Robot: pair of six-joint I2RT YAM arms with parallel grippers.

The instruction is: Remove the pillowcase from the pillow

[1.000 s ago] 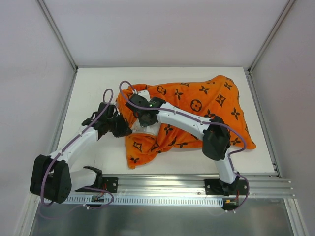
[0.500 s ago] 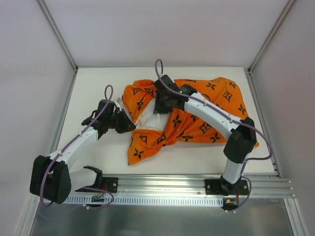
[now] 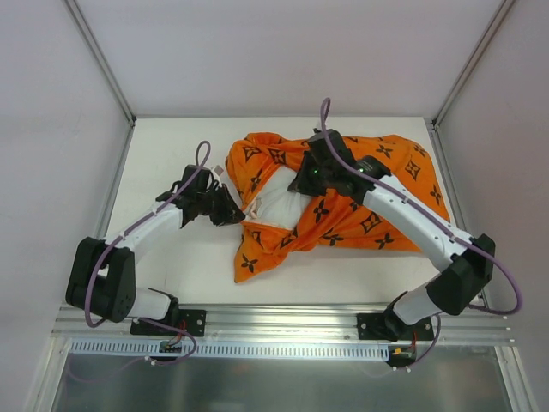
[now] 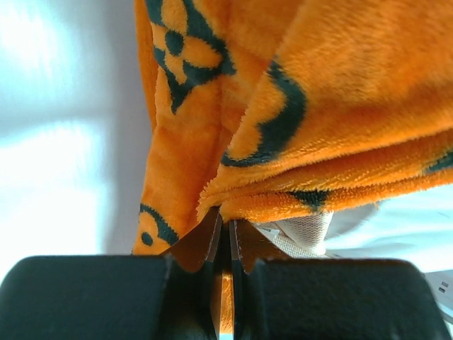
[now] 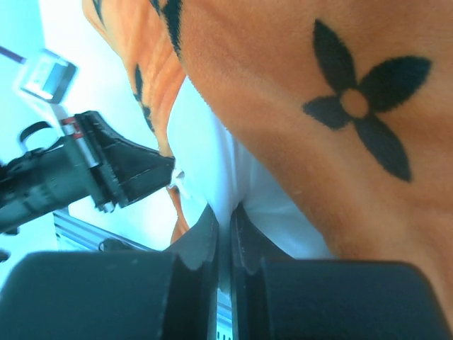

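Pillowcase lies crumpled on the desk, the pillow bulging white from its opening. Left hand, pressed together, pinches the orange hem, likely to anchor it; right hand, also pressed together, nips white pillow cloth, apparently to draw the pillow clear.

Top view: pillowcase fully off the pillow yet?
No, the pillowcase wraps most of the pillow; only a white patch shows at its opening.
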